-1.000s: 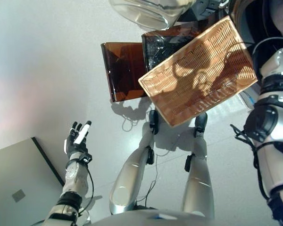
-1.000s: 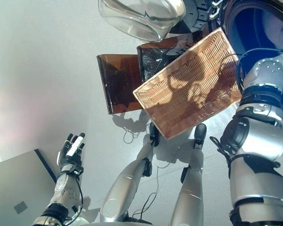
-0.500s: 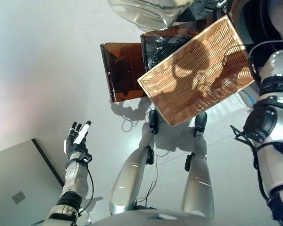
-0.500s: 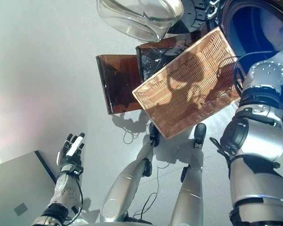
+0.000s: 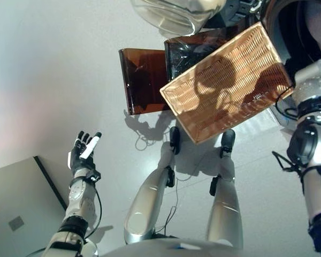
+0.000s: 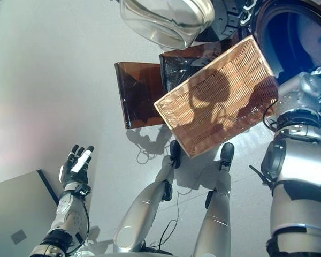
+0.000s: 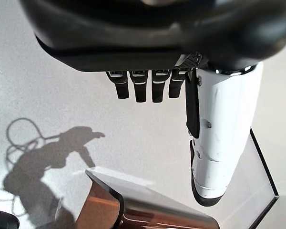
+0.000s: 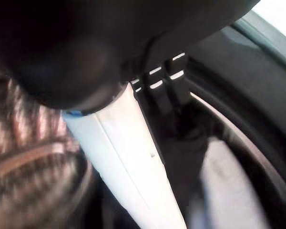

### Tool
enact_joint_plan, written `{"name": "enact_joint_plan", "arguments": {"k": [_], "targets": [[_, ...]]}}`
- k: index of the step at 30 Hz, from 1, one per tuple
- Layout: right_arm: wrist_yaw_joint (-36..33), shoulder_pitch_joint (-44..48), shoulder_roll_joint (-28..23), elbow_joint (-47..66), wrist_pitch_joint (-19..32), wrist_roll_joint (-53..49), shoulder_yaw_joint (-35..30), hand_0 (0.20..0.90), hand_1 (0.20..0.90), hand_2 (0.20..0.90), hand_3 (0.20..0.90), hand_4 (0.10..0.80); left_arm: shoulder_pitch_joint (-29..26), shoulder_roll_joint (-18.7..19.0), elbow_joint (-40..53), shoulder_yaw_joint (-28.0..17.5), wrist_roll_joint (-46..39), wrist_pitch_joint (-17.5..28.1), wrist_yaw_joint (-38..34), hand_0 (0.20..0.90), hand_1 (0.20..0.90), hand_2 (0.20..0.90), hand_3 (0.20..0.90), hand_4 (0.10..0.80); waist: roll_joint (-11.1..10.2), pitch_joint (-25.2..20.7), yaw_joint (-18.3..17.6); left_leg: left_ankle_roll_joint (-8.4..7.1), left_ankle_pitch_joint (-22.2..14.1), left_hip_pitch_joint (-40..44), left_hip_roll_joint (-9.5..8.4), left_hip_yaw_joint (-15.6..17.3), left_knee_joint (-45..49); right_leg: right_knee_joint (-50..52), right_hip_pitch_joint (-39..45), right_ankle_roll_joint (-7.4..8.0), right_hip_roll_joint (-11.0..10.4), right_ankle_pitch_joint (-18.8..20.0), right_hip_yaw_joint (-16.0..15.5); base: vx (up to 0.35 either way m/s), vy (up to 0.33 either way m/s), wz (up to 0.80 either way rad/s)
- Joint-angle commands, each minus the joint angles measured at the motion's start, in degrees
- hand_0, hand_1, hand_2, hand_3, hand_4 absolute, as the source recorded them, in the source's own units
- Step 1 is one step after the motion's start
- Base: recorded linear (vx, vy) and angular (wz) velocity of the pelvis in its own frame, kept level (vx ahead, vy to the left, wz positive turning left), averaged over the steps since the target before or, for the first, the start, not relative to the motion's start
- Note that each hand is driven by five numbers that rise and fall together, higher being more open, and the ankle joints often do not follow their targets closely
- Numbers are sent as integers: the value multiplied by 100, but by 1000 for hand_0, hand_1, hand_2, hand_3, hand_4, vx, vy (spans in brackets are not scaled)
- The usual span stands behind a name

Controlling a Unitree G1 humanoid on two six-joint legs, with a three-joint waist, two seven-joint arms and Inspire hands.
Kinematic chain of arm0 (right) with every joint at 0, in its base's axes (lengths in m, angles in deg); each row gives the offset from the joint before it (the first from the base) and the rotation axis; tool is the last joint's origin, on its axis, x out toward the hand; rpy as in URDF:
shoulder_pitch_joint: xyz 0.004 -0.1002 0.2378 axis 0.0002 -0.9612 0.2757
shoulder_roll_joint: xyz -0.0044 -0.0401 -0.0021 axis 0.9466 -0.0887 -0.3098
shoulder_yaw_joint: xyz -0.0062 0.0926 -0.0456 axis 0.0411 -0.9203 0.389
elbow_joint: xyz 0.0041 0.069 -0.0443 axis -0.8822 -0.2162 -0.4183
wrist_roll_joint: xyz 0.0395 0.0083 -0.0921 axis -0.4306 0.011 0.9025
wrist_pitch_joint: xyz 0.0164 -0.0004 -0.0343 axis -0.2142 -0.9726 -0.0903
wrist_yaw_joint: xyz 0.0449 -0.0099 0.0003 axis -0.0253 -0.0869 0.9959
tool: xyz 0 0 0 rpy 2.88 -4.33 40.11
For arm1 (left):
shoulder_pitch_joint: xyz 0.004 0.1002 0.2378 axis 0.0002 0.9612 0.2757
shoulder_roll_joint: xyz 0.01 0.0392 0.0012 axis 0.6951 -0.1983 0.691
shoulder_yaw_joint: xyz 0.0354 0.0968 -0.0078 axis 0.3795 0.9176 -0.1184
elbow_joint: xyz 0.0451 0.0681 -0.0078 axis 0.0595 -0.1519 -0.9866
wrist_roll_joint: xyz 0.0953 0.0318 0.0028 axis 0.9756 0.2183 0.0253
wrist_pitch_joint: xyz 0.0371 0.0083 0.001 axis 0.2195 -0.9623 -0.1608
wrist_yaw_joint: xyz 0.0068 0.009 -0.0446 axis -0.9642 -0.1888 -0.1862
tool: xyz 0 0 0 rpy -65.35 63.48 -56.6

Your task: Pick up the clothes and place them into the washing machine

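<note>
A pale grey floor (image 5: 53, 69) is filling most of the scene, and one wicker basket (image 5: 224, 85) is sitting on it, tilted cornerwise in view with nothing visible inside. Just beside the basket, on its far side, two brown translucent bins (image 5: 142, 80) are standing next to each other, one lighter amber and one darker (image 5: 190, 51). Beyond the bins one clear, rounded washing machine door (image 6: 166, 19) is hanging open, and to the basket's right the dark round opening of the washing machine (image 6: 294, 32) is showing. One grey slab with a dark edge (image 5: 18, 209) is lying well apart from the basket. No clothes are showing outside the machine. The left hand (image 5: 83, 155) is hovering over bare floor, well apart from the basket, fingers straight and spread, holding nothing. The right hand (image 8: 133, 143) is reaching at the drum's rim beside the basket; whether its fingers are holding anything cannot be told.
</note>
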Motion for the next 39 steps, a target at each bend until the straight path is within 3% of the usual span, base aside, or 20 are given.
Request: {"name": "enact_joint_plan", "arguments": {"k": [1,6,20,39], "targets": [[-748,-708,-1362,425,-161,1824,1187,900,900,900,900,800,386,348,-146,-178,188,494,-41,900,900,900,900,800,185,-945,207,-475,-219,325,28,-187,-295,352,161,-17,338,-629,-392,12,4,9],[-806,-1263,-1138,720,-458,2520,1106,900,900,900,900,800,388,257,-247,-238,259,561,-5,900,900,900,900,800,118,-951,209,-461,-211,332,36,-200,-295,336,204,-13,341,-640,-387,6,-6,7],[-535,-2410,-454,1313,-533,3890,1212,900,900,900,900,800,433,177,-429,-391,517,678,126,900,900,900,900,800,17,-929,177,-435,-205,330,62,-195,-295,340,201,-34,349,-634,-383,1,1,0],[265,-3653,601,1315,72,4306,1798,900,900,900,900,800,388,101,-942,-596,684,704,72,900,900,900,900,800,-143,-918,67,-436,-240,440,102,-162,-295,375,280,-69,377,-659,-408,1,-1,-1]]}}
